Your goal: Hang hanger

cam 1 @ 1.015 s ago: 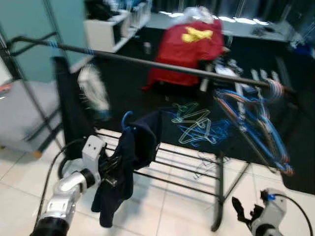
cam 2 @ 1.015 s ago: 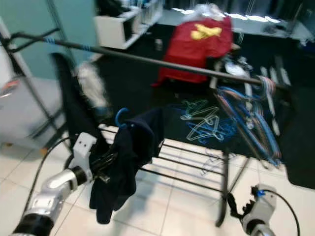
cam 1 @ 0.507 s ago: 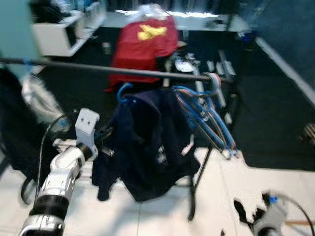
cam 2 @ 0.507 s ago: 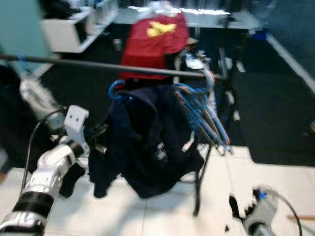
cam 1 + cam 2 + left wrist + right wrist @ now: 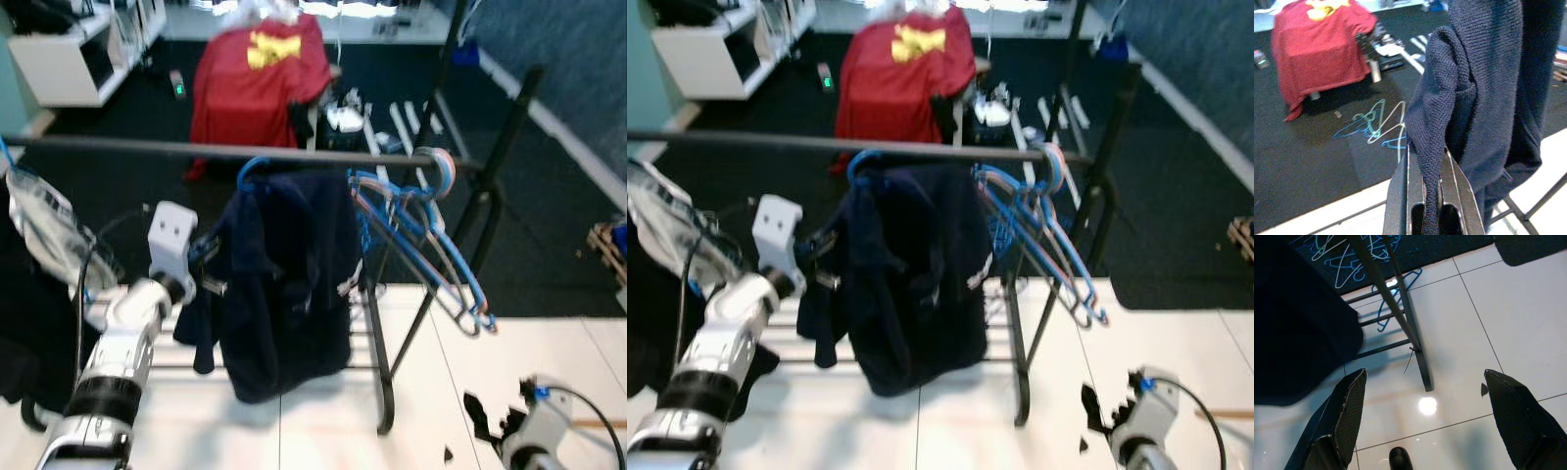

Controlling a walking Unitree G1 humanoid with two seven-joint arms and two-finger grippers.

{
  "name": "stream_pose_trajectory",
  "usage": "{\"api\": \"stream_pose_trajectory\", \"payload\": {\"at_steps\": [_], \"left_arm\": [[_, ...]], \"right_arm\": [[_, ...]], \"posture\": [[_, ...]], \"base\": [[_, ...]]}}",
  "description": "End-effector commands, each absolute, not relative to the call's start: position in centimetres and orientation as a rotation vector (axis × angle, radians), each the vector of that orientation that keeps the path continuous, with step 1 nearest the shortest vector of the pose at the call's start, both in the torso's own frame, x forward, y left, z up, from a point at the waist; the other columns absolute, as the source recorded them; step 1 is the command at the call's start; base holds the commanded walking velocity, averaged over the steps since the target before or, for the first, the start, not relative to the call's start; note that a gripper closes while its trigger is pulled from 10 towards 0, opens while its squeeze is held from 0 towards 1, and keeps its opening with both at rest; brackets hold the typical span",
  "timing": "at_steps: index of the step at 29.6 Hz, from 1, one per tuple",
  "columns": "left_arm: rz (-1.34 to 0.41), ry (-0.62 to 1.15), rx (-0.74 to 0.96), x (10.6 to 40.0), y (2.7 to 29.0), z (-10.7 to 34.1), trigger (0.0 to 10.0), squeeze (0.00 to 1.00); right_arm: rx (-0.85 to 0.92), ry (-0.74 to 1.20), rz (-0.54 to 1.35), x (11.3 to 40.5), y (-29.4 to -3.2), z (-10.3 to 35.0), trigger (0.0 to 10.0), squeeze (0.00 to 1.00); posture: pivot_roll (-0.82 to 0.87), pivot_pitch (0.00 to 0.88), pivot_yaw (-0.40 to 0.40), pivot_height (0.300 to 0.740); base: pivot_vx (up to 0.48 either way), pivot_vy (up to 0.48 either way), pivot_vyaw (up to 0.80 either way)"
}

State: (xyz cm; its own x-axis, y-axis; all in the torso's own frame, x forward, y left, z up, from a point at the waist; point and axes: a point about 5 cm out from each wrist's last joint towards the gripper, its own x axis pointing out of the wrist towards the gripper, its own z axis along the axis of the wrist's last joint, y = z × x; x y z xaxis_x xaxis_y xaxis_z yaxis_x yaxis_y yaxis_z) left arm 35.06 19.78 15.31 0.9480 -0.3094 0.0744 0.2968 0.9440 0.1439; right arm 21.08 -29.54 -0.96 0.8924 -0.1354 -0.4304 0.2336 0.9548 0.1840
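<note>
Hanger (image 5: 251,172) hook sits at the rail (image 5: 147,149), blue, with the navy sweater (image 5: 284,274) draped on it; whether the hook is fully over the rail I cannot tell. My left claw (image 5: 1432,196) is pinched on a fold of the sweater's knit. Fabric is soft and limp, so it gives poor control; the stiff, light hanger neck looks the better hold. My right claw (image 5: 1425,421) hangs low over the floor (image 5: 1469,333), fingers spread, holding nothing. Spare hangers (image 5: 421,235) crowd the rail's end.
</note>
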Motion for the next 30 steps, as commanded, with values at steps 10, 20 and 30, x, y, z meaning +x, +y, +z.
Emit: {"api": "stream_pose_trajectory", "payload": {"at_steps": [10,20,30], "left_arm": [[-0.245,-0.147,0.057,35.5,19.2,16.1,10.0,0.00],[-0.186,-0.100,-0.051,37.2,17.6,16.3,10.0,0.00],[-0.041,0.015,-0.134,38.8,18.7,15.8,10.0,0.00]], "right_arm": [[0.237,0.448,-0.203,20.4,-29.5,-1.4,10.0,0.00],[0.239,0.449,-0.209,20.4,-29.5,-1.4,10.0,0.00],[0.237,0.448,-0.213,20.2,-29.4,-1.5,10.0,0.00]], "posture": [[-0.12,0.103,-0.017,0.740],[-0.12,0.103,-0.016,0.740],[-0.13,0.104,-0.009,0.740]], "base": [[0.000,0.000,0.00],[0.000,0.000,0.00],[0.000,0.000,0.00]]}}
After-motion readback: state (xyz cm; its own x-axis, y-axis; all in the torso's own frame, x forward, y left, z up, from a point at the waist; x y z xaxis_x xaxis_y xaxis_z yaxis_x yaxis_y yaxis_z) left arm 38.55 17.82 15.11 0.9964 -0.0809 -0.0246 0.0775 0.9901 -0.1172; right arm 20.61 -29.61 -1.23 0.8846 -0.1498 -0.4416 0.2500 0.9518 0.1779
